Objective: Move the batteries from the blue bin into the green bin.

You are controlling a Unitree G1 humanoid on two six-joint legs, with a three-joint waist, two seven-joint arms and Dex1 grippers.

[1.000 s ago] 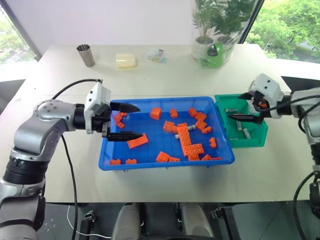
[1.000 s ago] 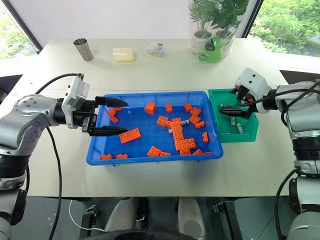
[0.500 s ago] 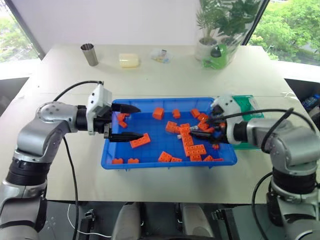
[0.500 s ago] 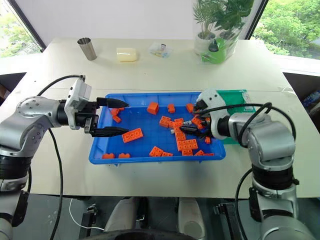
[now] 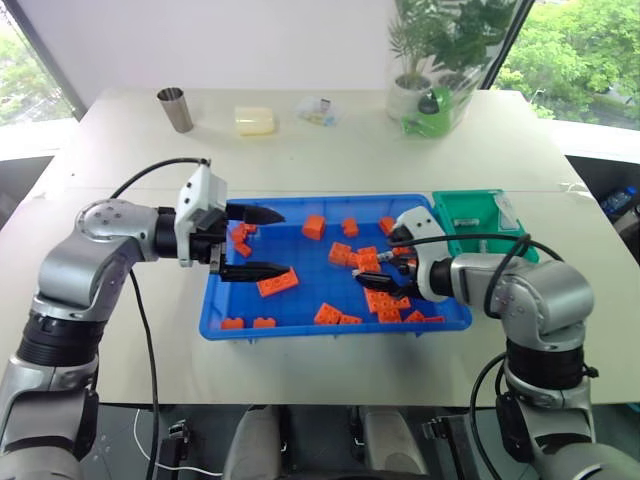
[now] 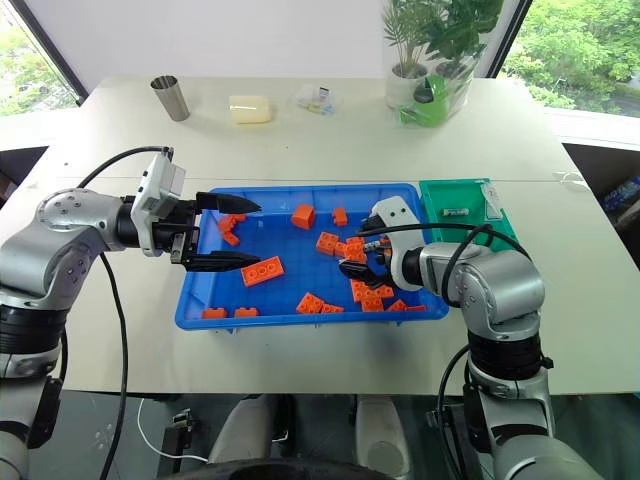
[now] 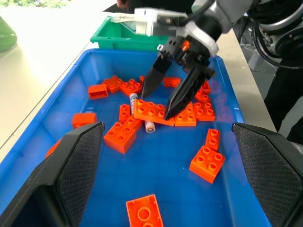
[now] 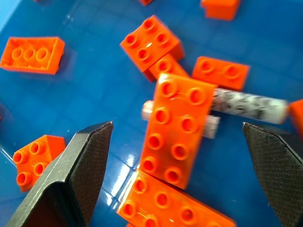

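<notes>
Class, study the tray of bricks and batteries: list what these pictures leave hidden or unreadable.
- Right wrist view: the battery lies under an orange brick, which hides its middle.
- Right wrist view: the second battery has print too blurred to read.
- Left eye view: the green bin floor is partly hidden by the right arm; its battery count is unclear.

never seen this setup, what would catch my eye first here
The blue bin at the table's middle, littered with orange bricks. The open right gripper hangs over a brick pile there, where two batteries lie half buried. The open left gripper hovers at the bin's left end, and the green bin sits against its right end.
</notes>
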